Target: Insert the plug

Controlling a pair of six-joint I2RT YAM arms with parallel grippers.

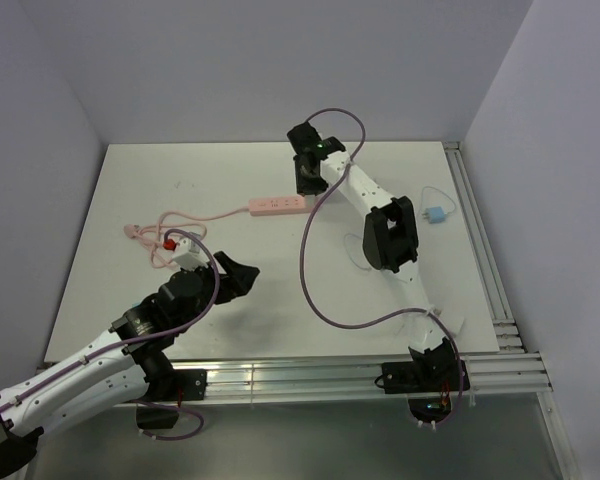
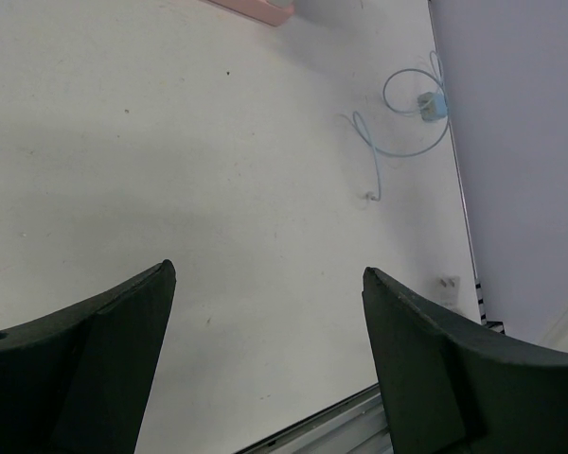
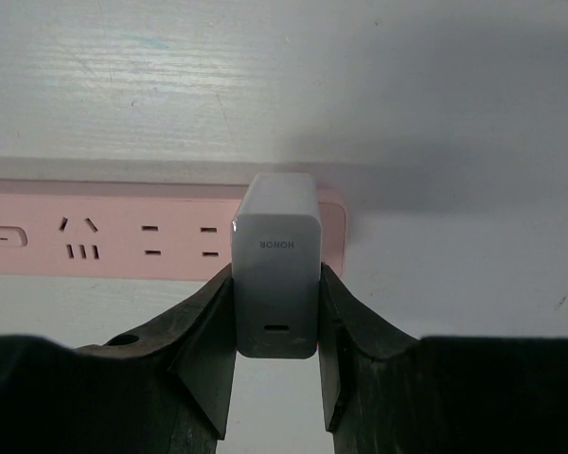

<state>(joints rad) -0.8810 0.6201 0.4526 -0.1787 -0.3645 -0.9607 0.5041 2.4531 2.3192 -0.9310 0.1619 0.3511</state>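
My right gripper [image 3: 276,274] is shut on a white charger block [image 3: 276,236] marked HONOR, held upright over the right end of the pink power strip [image 3: 104,241]. Its prongs are hidden, so I cannot tell whether it sits in a socket. Seen from above, that gripper [image 1: 306,178] is at the strip's right end [image 1: 275,205]. The small light-blue plug [image 1: 435,216] lies on the table at the right, apart from both grippers. The left wrist view shows the plug [image 2: 430,103] with its thin looping cable [image 2: 374,156]. My left gripper [image 2: 268,269] is open and holds nothing, well above the near left of the table [image 1: 242,275].
The strip's pink cord [image 1: 195,215] loops left, close to my left arm. Metal rails run along the front edge [image 1: 330,375] and the right edge [image 1: 475,240]. Walls enclose the table on three sides.
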